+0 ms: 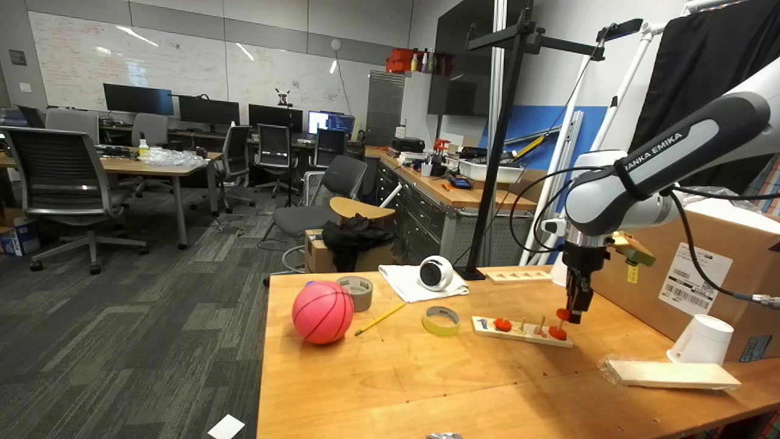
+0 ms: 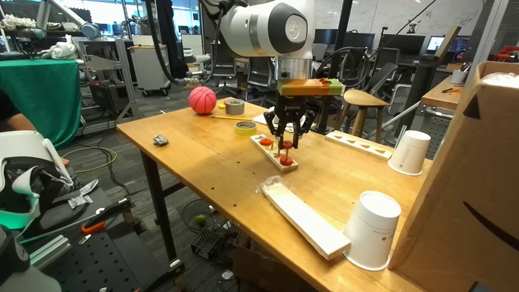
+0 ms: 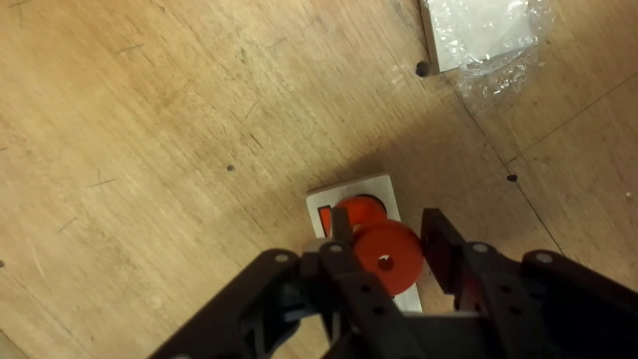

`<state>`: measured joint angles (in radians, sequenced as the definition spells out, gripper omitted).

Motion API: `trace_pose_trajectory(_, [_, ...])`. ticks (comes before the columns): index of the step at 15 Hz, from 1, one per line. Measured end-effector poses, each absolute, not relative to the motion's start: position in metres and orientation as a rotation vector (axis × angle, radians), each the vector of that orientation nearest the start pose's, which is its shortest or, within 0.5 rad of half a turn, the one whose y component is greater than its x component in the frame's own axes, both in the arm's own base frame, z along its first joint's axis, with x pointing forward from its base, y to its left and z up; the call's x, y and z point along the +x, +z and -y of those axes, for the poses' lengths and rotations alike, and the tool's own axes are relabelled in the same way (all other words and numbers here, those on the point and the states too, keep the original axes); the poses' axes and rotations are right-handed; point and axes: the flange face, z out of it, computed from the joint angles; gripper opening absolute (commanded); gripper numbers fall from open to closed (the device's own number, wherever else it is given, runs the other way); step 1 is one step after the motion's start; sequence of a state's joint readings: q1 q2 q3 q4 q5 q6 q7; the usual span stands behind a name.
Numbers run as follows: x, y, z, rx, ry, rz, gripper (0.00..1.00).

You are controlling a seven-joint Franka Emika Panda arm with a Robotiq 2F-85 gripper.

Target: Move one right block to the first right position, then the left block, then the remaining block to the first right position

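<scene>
Wrist view: my hand [image 3: 386, 224] grips the upper red block [image 3: 391, 244] by its sides — likely to let a peg [image 1: 542, 324] through.

Both exterior views share the table [image 1: 390, 373], seen aslant; the wrist view looks down from close

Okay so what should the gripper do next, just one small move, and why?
Probably ease straight down: the gripper grips the upper red block, and both exterior views show it in line with the end peg, bare peg showing between it and the lower red block. I can't tell whether the peg is inside its hole, so I'd go gently.
</scene>
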<state>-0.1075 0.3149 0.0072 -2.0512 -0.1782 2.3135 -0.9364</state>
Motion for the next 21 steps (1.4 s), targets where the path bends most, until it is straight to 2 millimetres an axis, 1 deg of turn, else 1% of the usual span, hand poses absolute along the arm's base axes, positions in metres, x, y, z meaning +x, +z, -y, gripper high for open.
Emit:
trace_pose_trajectory(15, [0.585, 0.280, 0.063, -2.850, 0.173, 1.500, 0.24])
trace_pose_trajectory(21, [0.594, 0.280, 0.059, -2.842, 0.162, 1.521, 0.24])
